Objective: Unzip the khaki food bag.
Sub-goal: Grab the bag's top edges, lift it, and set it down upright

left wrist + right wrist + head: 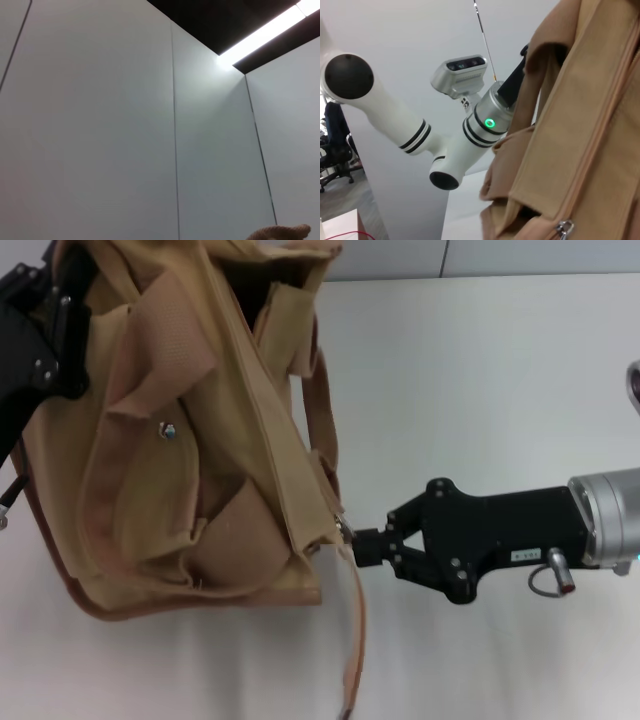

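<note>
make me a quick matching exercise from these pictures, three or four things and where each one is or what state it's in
Things:
1. boxy tan canvas khaki food bag
2. black right gripper
3. black left gripper
4. loose tan zipper end tab

States or places:
A. trailing down onto the white table
B. at the bag's far left upper edge
C. tipped over and slumped
D. fingers at the zipper's end on the bag's right side

Pairs: 1-C, 2-D, 3-B, 4-A

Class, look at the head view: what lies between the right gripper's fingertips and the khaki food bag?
Nothing but the small silver zipper pull. In the head view the right gripper reaches the khaki food bag at its near corner, jaws closed around the pull, with no bare table between them.
</note>
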Action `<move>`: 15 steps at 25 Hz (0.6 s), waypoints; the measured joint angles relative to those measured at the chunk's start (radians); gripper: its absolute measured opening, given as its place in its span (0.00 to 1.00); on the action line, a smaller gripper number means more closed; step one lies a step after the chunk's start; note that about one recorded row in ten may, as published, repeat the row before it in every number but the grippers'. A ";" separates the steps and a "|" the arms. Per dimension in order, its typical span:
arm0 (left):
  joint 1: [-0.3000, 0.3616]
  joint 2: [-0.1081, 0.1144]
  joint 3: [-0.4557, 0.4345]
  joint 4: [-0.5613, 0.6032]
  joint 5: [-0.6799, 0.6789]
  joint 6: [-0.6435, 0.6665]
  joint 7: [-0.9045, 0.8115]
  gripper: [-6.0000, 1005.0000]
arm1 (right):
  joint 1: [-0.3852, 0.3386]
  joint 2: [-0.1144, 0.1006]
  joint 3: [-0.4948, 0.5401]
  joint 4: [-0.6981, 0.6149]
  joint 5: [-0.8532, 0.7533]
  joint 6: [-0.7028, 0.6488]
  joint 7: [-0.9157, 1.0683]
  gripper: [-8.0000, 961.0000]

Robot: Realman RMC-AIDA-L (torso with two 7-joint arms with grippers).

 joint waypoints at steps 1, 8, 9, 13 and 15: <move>0.000 0.000 -0.002 0.000 -0.002 0.000 0.000 0.07 | -0.002 0.000 0.000 0.000 0.000 -0.002 -0.001 0.02; -0.001 0.000 -0.024 0.000 -0.003 0.000 -0.002 0.06 | -0.015 -0.003 0.005 -0.004 0.000 -0.008 -0.005 0.02; -0.003 0.000 -0.024 0.000 -0.003 0.000 -0.002 0.06 | -0.016 -0.003 0.011 -0.004 0.000 -0.008 -0.005 0.02; -0.006 0.000 -0.024 0.000 -0.003 0.000 -0.003 0.06 | -0.020 -0.003 0.075 -0.004 0.000 -0.006 -0.004 0.02; -0.007 0.000 -0.024 -0.001 -0.003 0.000 -0.003 0.07 | -0.023 -0.003 0.090 -0.003 0.000 -0.006 0.000 0.02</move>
